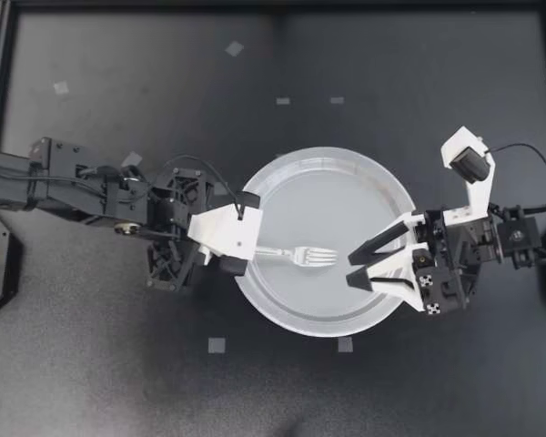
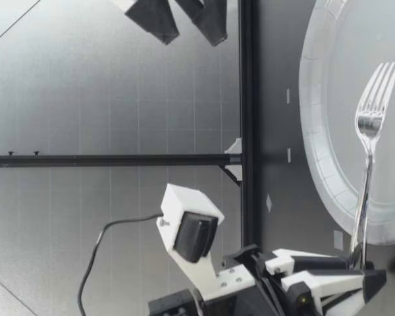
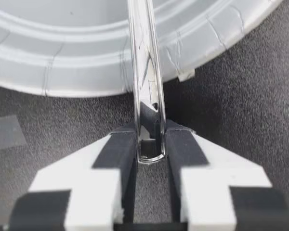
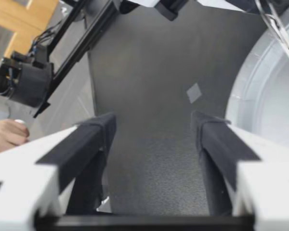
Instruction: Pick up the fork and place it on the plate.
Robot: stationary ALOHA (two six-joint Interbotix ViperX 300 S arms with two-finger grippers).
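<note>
Silver fork (image 1: 302, 256) handle pinched in left claw (image 1: 251, 249), tines over plate (image 1: 346, 196).

Dark matte table (image 1: 118, 364) inside a black frame (image 2: 247, 79), grey panelled wall (image 2: 85, 85) behind.

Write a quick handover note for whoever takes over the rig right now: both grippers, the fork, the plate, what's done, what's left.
The left gripper has its jaws shut on the handle end of the fork.
The right gripper has its jaws open and empty, over the far side of the plate from the left gripper.
The fork's tines are over the plate's middle and its handle crosses the rim. I cannot tell whether it touches the plate.
Done: fork grasped and over the plate.
Left: lower it if needed, open the left jaws, back away.
</note>
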